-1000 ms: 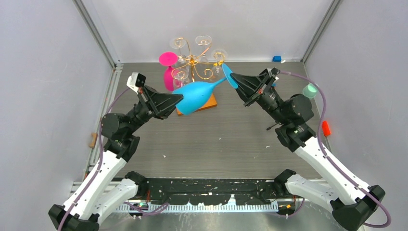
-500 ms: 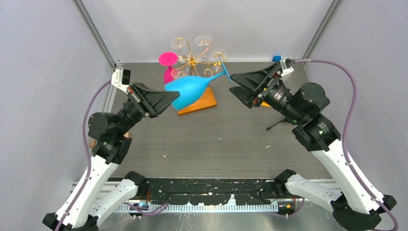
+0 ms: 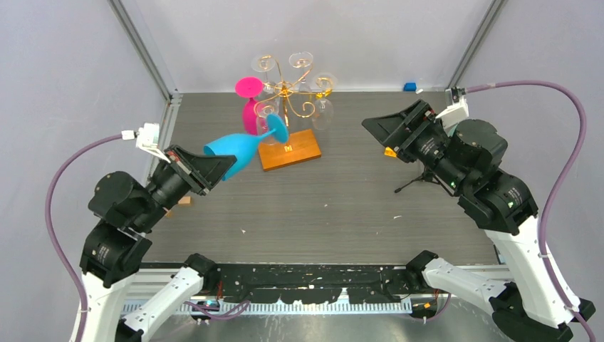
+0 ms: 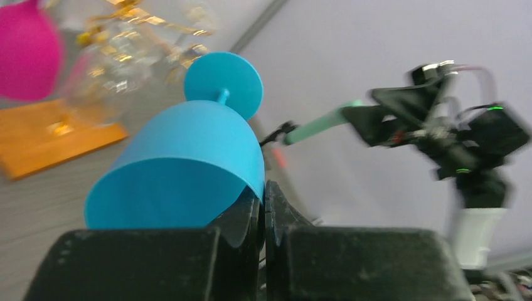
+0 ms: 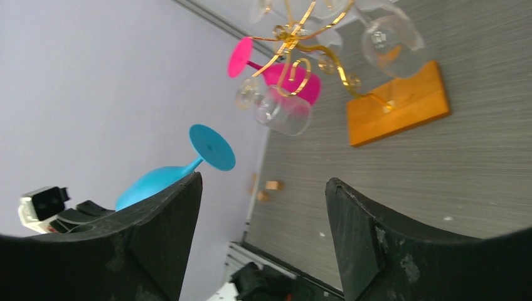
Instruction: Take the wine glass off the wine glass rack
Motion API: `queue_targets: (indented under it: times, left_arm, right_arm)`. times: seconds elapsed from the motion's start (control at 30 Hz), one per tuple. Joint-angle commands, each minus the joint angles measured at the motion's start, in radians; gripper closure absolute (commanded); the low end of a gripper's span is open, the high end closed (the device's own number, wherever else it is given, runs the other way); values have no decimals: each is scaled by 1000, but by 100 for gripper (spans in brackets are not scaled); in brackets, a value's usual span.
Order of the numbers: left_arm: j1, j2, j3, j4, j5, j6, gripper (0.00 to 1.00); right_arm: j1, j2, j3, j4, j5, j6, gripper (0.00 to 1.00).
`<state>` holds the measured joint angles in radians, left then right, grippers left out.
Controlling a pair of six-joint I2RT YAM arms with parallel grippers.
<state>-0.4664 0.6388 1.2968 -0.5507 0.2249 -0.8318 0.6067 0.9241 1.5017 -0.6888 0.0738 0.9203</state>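
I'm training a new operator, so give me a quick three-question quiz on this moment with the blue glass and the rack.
1. True or false: the blue wine glass hangs on the wine glass rack.
2. Which arm grips the glass? A) left B) right C) neither
3. Fill in: the right gripper has its jaws ____.
Key: 1 false, it is off the rack. 2 A, the left gripper pinches the bowl's rim. 3 open, and it holds nothing.
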Motion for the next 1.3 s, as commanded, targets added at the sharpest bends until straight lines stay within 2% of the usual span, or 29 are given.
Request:
queue_targets:
  times: [0.0, 0.23, 0.37, 0.53, 0.63, 0.87, 1.2, 1.23, 1.27]
  left_arm:
    - [0, 18, 53, -410, -190, 247, 100]
    - [0, 49, -1, -605, -457, 311, 100]
    - [0, 190, -15, -684, -601, 297, 100]
    - [16, 376, -27, -650, -707, 307, 100]
    - [79, 478, -22, -611, -677, 327, 100]
    - [299, 622, -27, -490, -452, 383, 100]
    - [390, 751, -15, -487, -420, 387, 100]
    - [393, 757, -9, -489, -420, 387, 99]
    - [395, 764, 0, -493, -421, 387, 92]
  right_arm:
    - [4, 37, 54, -126, 75, -181, 24]
    - [4, 93, 56, -194, 111, -254, 25]
    - [4, 99, 32, -192, 125, -262, 25]
    - [4, 93, 11, -187, 120, -261, 25]
    - [4, 75, -2, -185, 122, -268, 25]
    - [4, 44, -36, -192, 132, -300, 25]
    - [4, 34, -73, -192, 61, -341, 25]
    - [4, 33, -75, -189, 53, -341, 25]
    - [4, 31, -79, -187, 42, -341, 25]
